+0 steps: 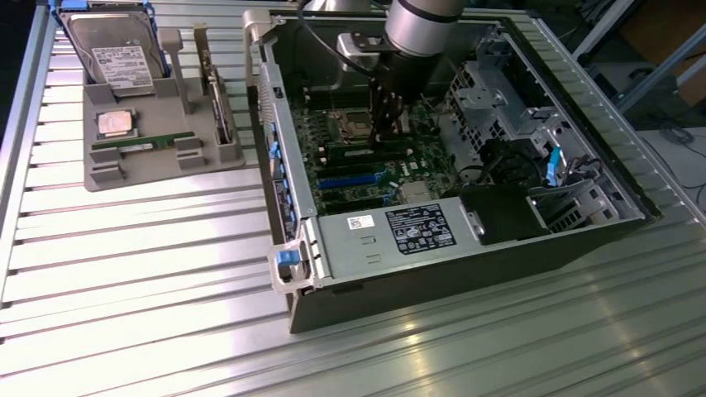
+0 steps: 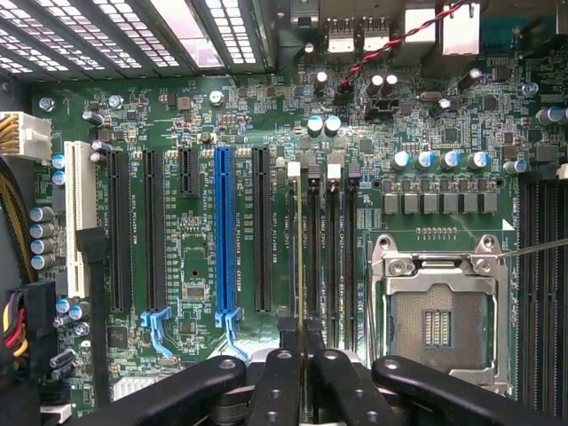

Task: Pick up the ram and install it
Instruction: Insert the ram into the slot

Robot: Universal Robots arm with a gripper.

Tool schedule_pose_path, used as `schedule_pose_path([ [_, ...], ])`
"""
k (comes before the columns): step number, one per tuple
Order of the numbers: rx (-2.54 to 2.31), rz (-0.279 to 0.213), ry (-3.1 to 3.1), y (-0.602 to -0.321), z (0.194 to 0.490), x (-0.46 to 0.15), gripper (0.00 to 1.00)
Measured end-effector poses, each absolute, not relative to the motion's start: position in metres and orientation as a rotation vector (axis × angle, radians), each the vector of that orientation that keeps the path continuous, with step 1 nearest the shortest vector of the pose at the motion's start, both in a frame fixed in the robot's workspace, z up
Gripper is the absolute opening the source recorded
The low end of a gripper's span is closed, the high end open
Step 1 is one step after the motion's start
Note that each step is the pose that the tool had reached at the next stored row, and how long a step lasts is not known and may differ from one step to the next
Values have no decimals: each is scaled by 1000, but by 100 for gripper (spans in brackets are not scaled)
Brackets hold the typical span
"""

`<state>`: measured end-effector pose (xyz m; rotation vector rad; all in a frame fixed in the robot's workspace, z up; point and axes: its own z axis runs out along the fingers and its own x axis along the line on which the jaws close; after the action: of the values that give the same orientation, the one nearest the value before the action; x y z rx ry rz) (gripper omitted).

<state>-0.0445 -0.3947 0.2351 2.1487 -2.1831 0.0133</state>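
Over the motherboard (image 2: pixel 177 115): the arm is reaching down into the open computer case (image 1: pixel 441 273), with the gripper (image 2: pixel 302 330) hanging low beside the processor socket (image 2: pixel 437 324).
Jaws: the two black fingers (image 2: pixel 287 342) are standing narrow, pinching the ram (image 2: pixel 301 248) between them.
Ram: it is showing edge-on in the wrist view as a thin pale-green line, running along one of the dark memory slots (image 2: pixel 333 257) between the blue slot (image 2: pixel 223 231) and the socket. I cannot tell whether its lower edge is sitting in the slot or hovering just above it.
Socket: it is lying open with its metal frame around bare contacts.
Tray (image 1: pixel 165 174): the grey holder is sitting on the slatted metal table (image 1: pixel 132 273), at the exterior view's left of the case.
Second stick (image 1: pixel 141 145): another green memory stick is lying flat in the tray.
Other parts: a processor chip (image 1: pixel 116 123) is resting just behind that stick, a hard drive (image 1: pixel 114 50) is standing at the tray's far end, and an expansion card (image 1: pixel 218 99) is standing on edge along the side nearest the case.
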Motion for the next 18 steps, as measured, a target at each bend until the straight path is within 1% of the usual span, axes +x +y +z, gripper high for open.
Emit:
schedule_pose_path([
  [5,2149,13,-2183,-395,233,-44,12],
  [6,2149,13,-2183,-395,233,-44,13],
  [7,2149,13,-2183,-395,233,-44,19],
  [8,2149,13,-2183,-395,233,-44,19],
  [10,2148,14,-2182,-395,244,-44,19],
  [11,2148,15,-2182,-394,249,-44,18],
  [12,2149,15,-2182,-394,249,-44,11],
  [15,2145,6,-2179,-394,248,-26,11],
  [16,2141,-2,-2174,-394,248,-9,11],
  [18,2138,-8,-2171,-394,247,6,11],
])
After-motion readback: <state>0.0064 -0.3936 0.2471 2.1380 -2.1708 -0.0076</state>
